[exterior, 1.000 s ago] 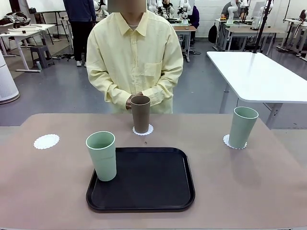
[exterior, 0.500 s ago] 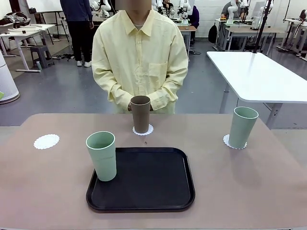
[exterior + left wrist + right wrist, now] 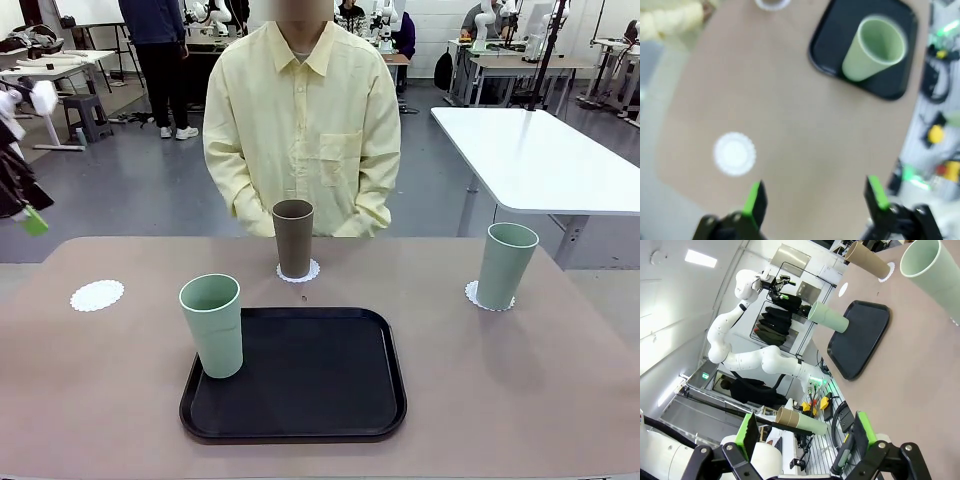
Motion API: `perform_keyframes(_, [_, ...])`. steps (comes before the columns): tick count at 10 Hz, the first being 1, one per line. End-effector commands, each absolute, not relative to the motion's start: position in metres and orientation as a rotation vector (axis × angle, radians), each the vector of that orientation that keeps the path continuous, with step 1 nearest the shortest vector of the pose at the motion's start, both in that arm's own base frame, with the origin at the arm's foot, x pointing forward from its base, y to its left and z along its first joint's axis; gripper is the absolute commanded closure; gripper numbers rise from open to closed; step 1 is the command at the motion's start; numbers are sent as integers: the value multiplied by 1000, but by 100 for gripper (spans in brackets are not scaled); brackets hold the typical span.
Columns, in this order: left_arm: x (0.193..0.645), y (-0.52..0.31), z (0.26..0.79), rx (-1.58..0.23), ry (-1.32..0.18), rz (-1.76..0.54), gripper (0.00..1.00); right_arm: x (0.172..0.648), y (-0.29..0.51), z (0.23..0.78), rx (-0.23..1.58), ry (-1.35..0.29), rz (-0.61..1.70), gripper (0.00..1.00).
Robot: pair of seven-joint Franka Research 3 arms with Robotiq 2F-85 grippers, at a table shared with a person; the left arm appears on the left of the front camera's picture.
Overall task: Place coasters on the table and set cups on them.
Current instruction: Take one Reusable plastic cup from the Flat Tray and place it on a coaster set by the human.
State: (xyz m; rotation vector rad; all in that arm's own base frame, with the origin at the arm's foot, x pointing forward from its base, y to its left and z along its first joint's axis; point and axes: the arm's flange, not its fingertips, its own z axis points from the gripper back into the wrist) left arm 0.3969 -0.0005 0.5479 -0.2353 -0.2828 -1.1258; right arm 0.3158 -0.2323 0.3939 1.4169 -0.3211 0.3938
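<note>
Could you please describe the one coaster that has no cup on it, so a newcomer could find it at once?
Start at the black tray in the middle of the beige table. Go from the mint cup on the tray's left edge out to the table's left side: the empty coaster lies there. The other two coasters carry cups; this one is bare.

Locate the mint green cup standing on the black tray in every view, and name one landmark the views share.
Front: mint green cup left of centre, on the black tray's left edge.
Left wrist: upper right, on the tray's corner.
Right wrist: upper middle, sticking sideways off the tray.
Shared landmark: the black tray.
</note>
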Motion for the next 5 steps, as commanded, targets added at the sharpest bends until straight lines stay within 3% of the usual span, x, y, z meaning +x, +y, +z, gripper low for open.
perform_keyframes(1, [396,-19,532,-149,-256,-1175,0,312,-228,392,1408,-344,406,0])
perform_keyframes(5, [398,-15,540,-198,-269,-1164,0,312,-228,392,1408,-344,406,0])
